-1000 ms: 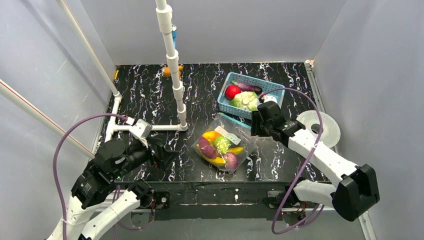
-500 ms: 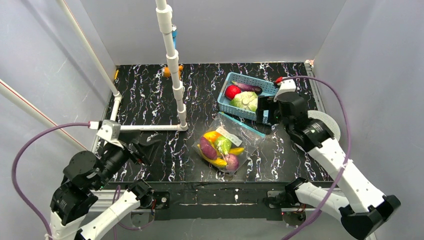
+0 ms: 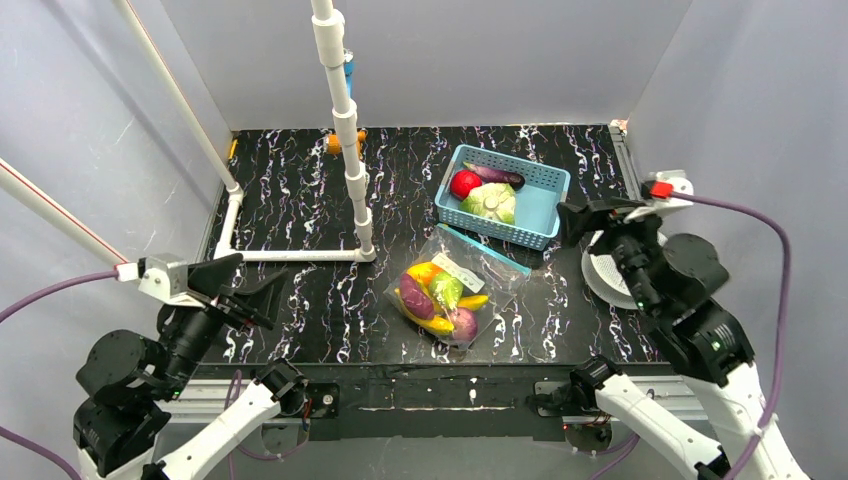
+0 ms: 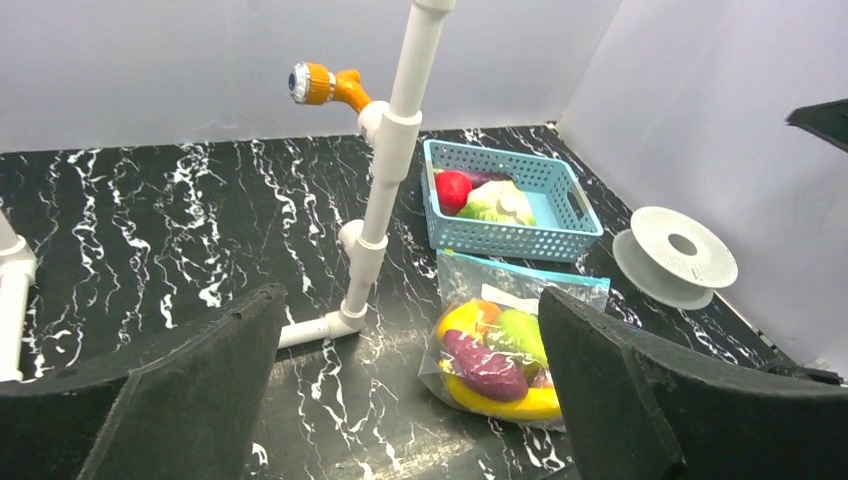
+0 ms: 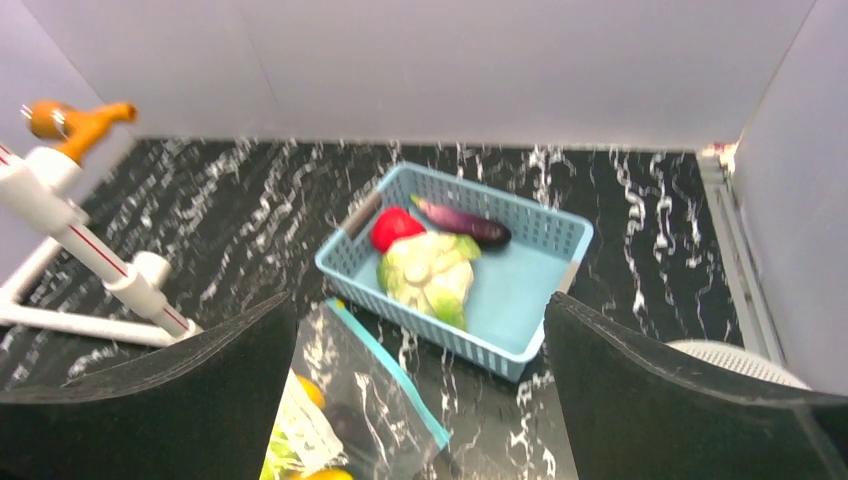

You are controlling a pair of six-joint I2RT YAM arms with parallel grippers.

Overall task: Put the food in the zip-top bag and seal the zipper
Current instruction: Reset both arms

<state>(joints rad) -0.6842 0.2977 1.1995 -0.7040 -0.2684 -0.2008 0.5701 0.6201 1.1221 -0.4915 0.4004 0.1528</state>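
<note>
Jaws of the left end effector (image 3: 243, 280) are spread wide with nothing between them, and it is held above the near-left part of the surface (image 3: 300, 190). The right end effector (image 3: 592, 212) is likewise spread and empty, poised near the right edge above a white spool (image 4: 680, 255). Between the two, well apart from both, the zip-top bag (image 3: 470, 290) is laid flat on the surface. The food (image 3: 435, 295), in yellow, orange, green, purple and pink pieces, is enclosed in it. The zipper (image 3: 487, 250) is turned toward a light-blue basket (image 3: 538, 195) just behind, where a red piece (image 3: 463, 184), a purple piece (image 3: 495, 174) and a green cabbage (image 3: 487, 203) are seen. Whether the zipper is pressed closed cannot be told. A white pipe frame (image 3: 345, 120) is stood left of the bag.
</note>
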